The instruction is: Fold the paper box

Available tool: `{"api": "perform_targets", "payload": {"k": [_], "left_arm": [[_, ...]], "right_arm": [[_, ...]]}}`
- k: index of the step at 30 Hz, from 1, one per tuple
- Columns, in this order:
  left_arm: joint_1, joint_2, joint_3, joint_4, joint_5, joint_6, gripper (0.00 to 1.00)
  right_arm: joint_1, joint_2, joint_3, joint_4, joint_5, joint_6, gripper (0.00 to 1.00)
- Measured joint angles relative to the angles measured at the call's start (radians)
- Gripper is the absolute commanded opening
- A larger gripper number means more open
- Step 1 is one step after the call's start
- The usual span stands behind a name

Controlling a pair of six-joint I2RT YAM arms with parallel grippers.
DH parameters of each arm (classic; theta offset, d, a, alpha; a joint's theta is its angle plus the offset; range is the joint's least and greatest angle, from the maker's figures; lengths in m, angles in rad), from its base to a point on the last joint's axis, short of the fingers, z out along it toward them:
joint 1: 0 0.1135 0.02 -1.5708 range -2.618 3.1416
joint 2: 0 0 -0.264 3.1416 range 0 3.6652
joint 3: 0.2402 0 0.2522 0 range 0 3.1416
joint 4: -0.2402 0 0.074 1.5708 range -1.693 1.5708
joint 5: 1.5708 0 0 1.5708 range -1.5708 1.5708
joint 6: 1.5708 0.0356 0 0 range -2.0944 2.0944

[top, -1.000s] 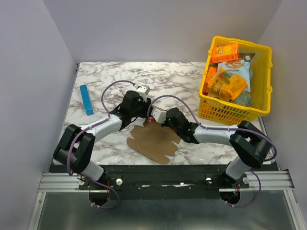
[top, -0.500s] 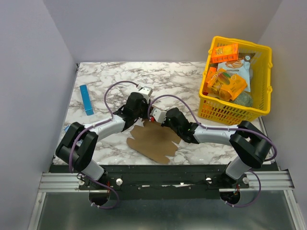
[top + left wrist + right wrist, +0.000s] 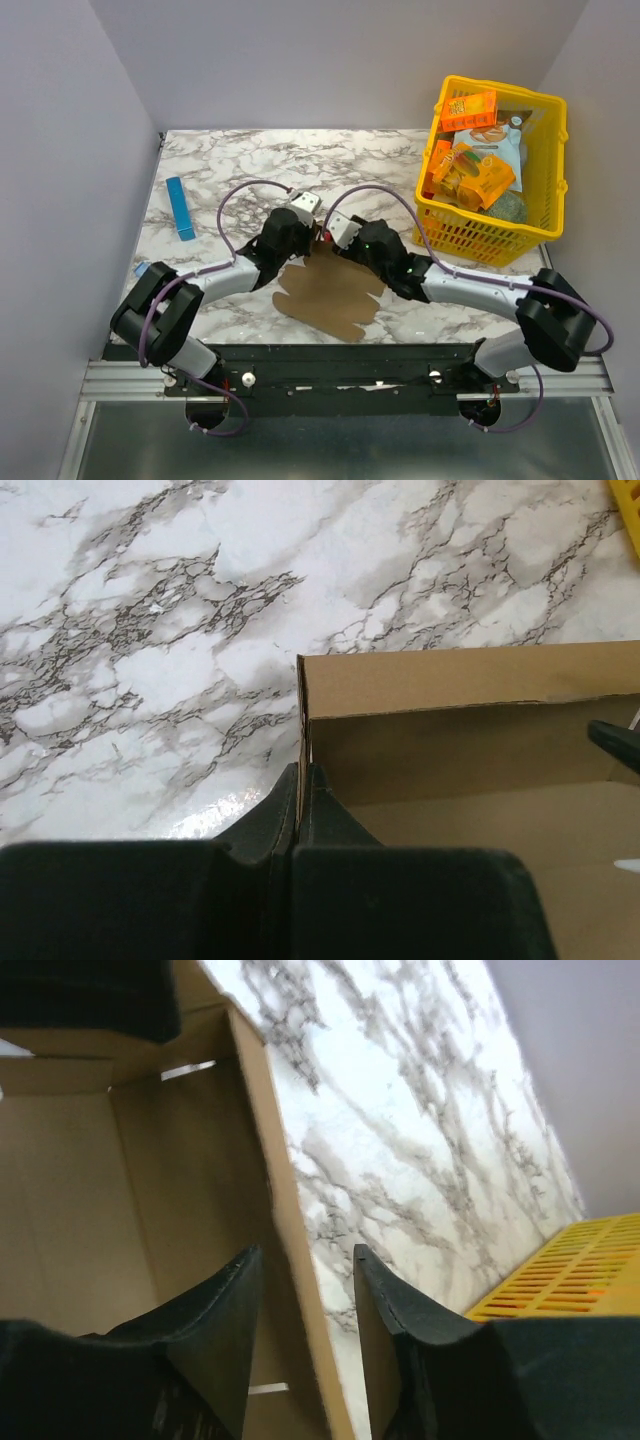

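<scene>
The paper box (image 3: pixel 330 297) is a flat brown cardboard sheet lying mid-table in front of the arms, with its far flap (image 3: pixel 470 730) raised upright. My left gripper (image 3: pixel 314 240) is shut on the left end of that flap, and the cardboard edge is pinched between its fingertips (image 3: pixel 300 772). My right gripper (image 3: pixel 328 240) is open. Its fingers (image 3: pixel 305 1252) straddle the flap's edge (image 3: pixel 290 1220) without clamping it. The right gripper's fingertip (image 3: pixel 612 742) shows at the edge of the left wrist view.
A yellow basket (image 3: pixel 497 235) at the back right holds orange snack boxes (image 3: pixel 468 108) and other packets. A slim blue bar (image 3: pixel 180 208) lies on the marble table (image 3: pixel 240 160) at the left. Grey walls close in the left, back and right sides.
My left gripper has shut on the raised flap. My right gripper has let go and opened, and its arm has shifted right. The sheet has slid slightly right.
</scene>
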Motion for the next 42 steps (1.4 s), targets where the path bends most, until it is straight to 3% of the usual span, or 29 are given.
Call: {"api": "perform_targets", "payload": {"k": [1, 4, 8, 12, 18, 27, 35, 42], "left_arm": [[-0.002, -0.010, -0.020, 0.025, -0.005, 0.007, 0.00], [-0.003, -0.038, -0.079, 0.108, -0.018, 0.037, 0.00], [-0.006, -0.056, -0.126, 0.201, -0.020, 0.073, 0.00], [-0.006, -0.070, -0.166, 0.274, 0.000, 0.101, 0.00], [-0.006, -0.136, -0.334, 0.507, 0.059, 0.136, 0.00], [-0.008, -0.159, -0.388, 0.623, 0.093, 0.144, 0.00], [-0.008, -0.178, -0.424, 0.671, 0.094, 0.146, 0.00], [-0.010, -0.179, -0.438, 0.700, 0.093, 0.163, 0.00]], "right_arm": [[0.000, -0.024, -0.001, -0.006, -0.004, 0.019, 0.77], [0.000, -0.124, -0.006, -0.042, -0.018, 0.089, 0.86], [-0.012, -0.219, -0.007, -0.123, -0.055, 0.195, 0.87], [-0.075, -0.245, 0.014, -0.257, -0.192, 0.310, 0.87], [-0.230, -0.219, 0.128, -0.404, -0.458, 0.429, 0.99], [-0.280, -0.022, 0.360, -0.486, -0.745, 0.491, 1.00], [-0.280, 0.094, 0.369, -0.558, -0.834, 0.485, 0.99], [-0.281, 0.153, 0.378, -0.570, -0.882, 0.476, 0.78]]}}
